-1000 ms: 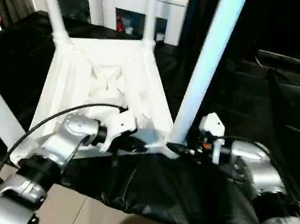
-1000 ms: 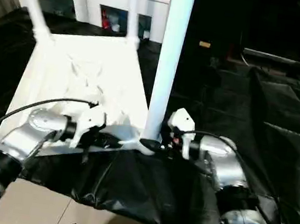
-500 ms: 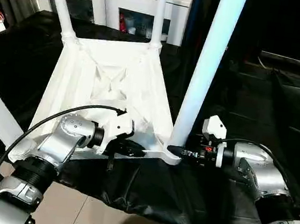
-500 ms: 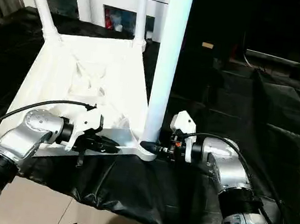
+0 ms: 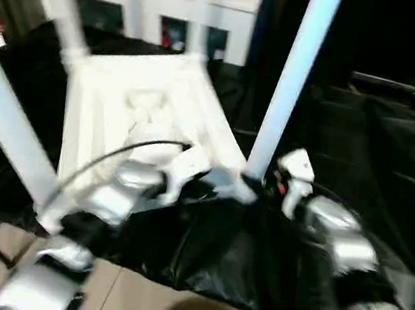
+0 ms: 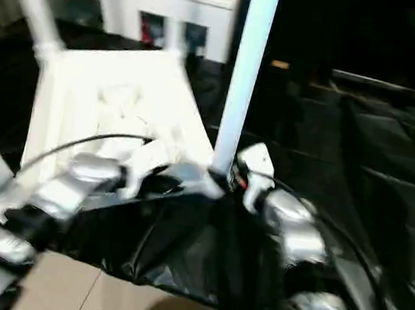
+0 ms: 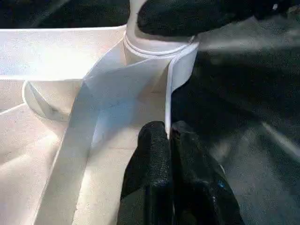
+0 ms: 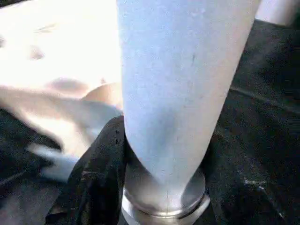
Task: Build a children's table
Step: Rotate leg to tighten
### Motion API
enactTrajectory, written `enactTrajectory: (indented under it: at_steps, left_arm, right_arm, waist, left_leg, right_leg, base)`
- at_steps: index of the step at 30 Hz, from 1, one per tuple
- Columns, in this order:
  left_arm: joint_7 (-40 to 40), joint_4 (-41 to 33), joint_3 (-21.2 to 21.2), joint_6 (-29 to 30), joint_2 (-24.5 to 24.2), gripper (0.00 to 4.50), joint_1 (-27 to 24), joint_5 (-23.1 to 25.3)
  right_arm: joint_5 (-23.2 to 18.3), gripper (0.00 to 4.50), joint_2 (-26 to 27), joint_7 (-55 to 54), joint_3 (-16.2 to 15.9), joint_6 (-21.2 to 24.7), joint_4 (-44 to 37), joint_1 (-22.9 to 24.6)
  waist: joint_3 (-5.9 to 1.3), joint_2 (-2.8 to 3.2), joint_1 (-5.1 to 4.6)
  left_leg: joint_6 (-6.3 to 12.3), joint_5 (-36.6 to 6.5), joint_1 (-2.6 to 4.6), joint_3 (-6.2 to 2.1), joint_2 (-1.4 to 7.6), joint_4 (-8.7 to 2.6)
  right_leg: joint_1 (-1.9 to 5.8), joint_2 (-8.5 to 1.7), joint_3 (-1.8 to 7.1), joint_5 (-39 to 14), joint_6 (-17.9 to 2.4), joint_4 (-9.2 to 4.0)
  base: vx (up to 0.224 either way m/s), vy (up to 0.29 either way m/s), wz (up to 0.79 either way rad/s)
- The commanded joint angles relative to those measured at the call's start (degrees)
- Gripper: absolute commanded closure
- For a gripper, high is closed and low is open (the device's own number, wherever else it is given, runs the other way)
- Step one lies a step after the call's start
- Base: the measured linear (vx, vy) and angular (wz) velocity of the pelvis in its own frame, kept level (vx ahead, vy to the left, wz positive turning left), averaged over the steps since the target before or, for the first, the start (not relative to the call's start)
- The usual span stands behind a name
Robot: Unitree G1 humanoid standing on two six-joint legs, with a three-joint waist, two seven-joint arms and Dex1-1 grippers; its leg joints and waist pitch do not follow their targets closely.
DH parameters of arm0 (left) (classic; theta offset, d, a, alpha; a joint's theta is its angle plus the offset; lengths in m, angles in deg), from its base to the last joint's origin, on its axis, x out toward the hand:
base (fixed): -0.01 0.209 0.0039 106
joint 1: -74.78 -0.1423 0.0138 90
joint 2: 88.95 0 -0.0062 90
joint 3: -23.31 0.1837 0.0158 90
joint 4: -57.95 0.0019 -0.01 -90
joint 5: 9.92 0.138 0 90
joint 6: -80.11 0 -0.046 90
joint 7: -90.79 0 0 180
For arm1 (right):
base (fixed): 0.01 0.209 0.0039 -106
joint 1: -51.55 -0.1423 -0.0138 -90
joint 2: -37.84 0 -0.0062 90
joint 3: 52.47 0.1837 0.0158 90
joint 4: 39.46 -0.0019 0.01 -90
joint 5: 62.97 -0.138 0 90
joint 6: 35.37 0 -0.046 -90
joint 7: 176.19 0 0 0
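The children's table lies upside down on a bench covered with black sheeting, ribbed underside facing up. Legs stand upright in the corner sockets: two at the far corners, one at the near left corner, and one at the near right corner.

The left end effector is closed on the thin upright rim of the table top, one black finger on each side of the rim, just beside the near right corner socket.

The right end effector sits at the base of the near right leg, where the leg enters its socket. One black finger lies against the side of the leg; the other finger is hidden behind the leg, so whether the leg is clamped cannot be told.

A white cabinet with glass doors stands beyond the bench.
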Motion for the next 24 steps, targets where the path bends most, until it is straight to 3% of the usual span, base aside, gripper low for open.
enactTrajectory:
  at_steps: [1,3,4,6,9,12,15,17,18,19,21,22,24]
  left_arm:
    - [-6.32,0.12,-1.04,-2.11,4.11,4.50,4.80,-0.24]
    - [-6.49,0.49,-0.77,-2.64,4.20,4.50,5.03,0.07]
    - [-6.22,0.66,-0.43,-3.52,4.03,4.50,5.09,0.40]
    - [-5.91,0.55,-0.33,-3.85,3.83,4.50,4.94,0.47]
    - [-4.98,0.13,-0.08,-5.05,2.98,4.50,4.20,0.90]
    - [-4.21,0.24,0.19,-6.57,2.41,4.50,3.52,1.06]
    - [-4.32,-0.14,0.33,-7.04,2.21,4.50,3.06,1.39]
    - [-4.20,-2.01,-0.19,-7.74,2.30,4.50,1.71,0.93]
    - [-3.81,-3.04,-0.52,-7.55,2.33,4.50,1.10,0.37]
    - [-3.05,-4.58,-0.97,-7.09,2.39,4.50,0.24,-0.60]
    - [-2.13,-7.18,-1.74,-5.63,2.51,4.50,-1.13,-2.23]
    - [-1.58,-8.96,-2.34,-4.23,2.64,4.06,-2.04,-3.49]
    - [-0.46,-12.97,-2.26,-2.17,2.13,3.95,-4.29,-4.62]
  right_arm:
    - [3.26,2.57,6.88,-2.15,-5.60,0.64,3.59,-0.72]
    - [3.19,2.57,7.64,-2.50,-5.34,0.30,4.16,-1.26]
    - [1.19,1.87,8.55,-1.14,-4.01,0.02,4.37,-1.80]
    - [0.35,1.87,8.68,-0.64,-3.55,0.12,4.18,-1.82]
    - [-0.80,1.45,7.93,0.48,-2.85,0.55,3.38,-1.29]
    - [-0.10,1.25,5.58,-0.32,-2.00,-1.73,2.18,-0.40]
    - [-0.71,1.25,3.00,0.69,-0.60,-2.26,0.30,0.34]
    - [-2.71,1.25,-0.99,4.20,1.15,-1.54,-4.19,2.07]
    - [-3.45,1.25,-2.22,5.75,1.45,-1.10,-5.59,2.58]
    - [-4.63,1.25,-3.47,7.74,1.88,-0.01,-7.23,3.16]
    - [-5.97,1.25,-5.00,10.29,2.17,1.49,-9.44,4.02]
    - [-6.51,1.17,-5.87,11.59,2.15,2.23,-10.69,4.55]
    - [-7.56,1.17,-7.28,14.88,1.64,2.75,-12.74,5.53]
  waist:
    - [-3.61,-0.30,-0.37]
    - [-3.71,-0.14,-0.47]
    - [-3.77,-0.41,-0.56]
    - [-3.79,-0.38,-0.40]
    - [-3.86,-0.34,-0.36]
    - [-3.91,-0.40,-0.16]
    - [-3.96,-0.50,-0.01]
    - [-4.03,-0.35,0.42]
    - [-4.06,-0.60,0.53]
    - [-4.08,-0.46,0.65]
    - [-4.17,-0.60,0.75]
    - [-4.24,-0.52,0.92]
    - [-4.46,-0.84,0.99]
  left_leg:
    - [-1.60,-22.14,1.43,-1.85,1.97,-4.84]
    - [-1.46,-22.24,1.47,-1.89,1.99,-4.82]
    - [-0.93,-21.64,1.17,-1.85,2.02,-4.90]
    - [-0.45,-21.05,1.24,-1.68,2.08,-4.84]
    - [-0.15,-20.05,1.15,-1.60,2.19,-4.88]
    - [0.19,-19.19,1.22,-1.40,2.24,-4.77]
    - [0.56,-17.85,1.11,-1.30,2.22,-4.72]
    - [1.19,-17.16,1.41,-1.12,2.31,-4.54]
    - [1.73,-16.11,1.11,-1.03,2.33,-4.43]
    - [2.37,-14.99,0.78,-1.10,2.29,-4.45]
    - [2.97,-14.21,0.74,-1.10,2.32,-4.34]
    - [3.65,-12.79,0.73,-1.10,2.43,-4.19]
    - [4.26,-10.77,0.30,-1.10,2.38,-3.99]
  right_leg:
    - [1.92,-3.01,2.07,-29.67,-6.65,-5.83]
    - [1.93,-3.09,2.14,-28.97,-6.88,-5.70]
    - [2.22,-3.08,2.19,-27.32,-7.18,-5.60]
    - [2.12,-3.06,2.37,-25.41,-7.95,-5.42]
    - [2.24,-2.99,2.45,-23.02,-8.86,-5.07]
    - [2.25,-3.05,2.62,-20.99,-9.84,-4.81]
    - [2.44,-2.97,2.67,-19.60,-10.21,-4.56]
    - [2.31,-2.91,2.76,-18.36,-10.46,-4.52]
    - [2.59,-2.85,2.81,-16.62,-10.79,-4.26]
    - [2.90,-2.85,2.74,-15.41,-11.02,-4.06]
    - [3.04,-2.94,2.68,-14.99,-11.10,-4.00]
    - [3.06,-2.99,2.67,-14.17,-11.58,-3.80]
    - [3.27,-2.98,2.61,-12.02,-12.33,-3.37]
  base:
    - [0.000,0.000,0.00]
    - [0.000,0.000,0.00]
    - [0.000,0.000,0.00]
    - [0.000,0.000,0.00]
    - [0.000,0.000,0.00]
    - [0.000,0.000,0.00]
    - [0.000,0.000,0.00]
    - [0.000,0.000,0.00]
    - [0.000,0.000,0.00]
    - [0.000,0.000,0.00]
    - [0.000,0.000,0.00]
    - [0.000,0.000,0.00]
    - [0.000,0.000,0.00]
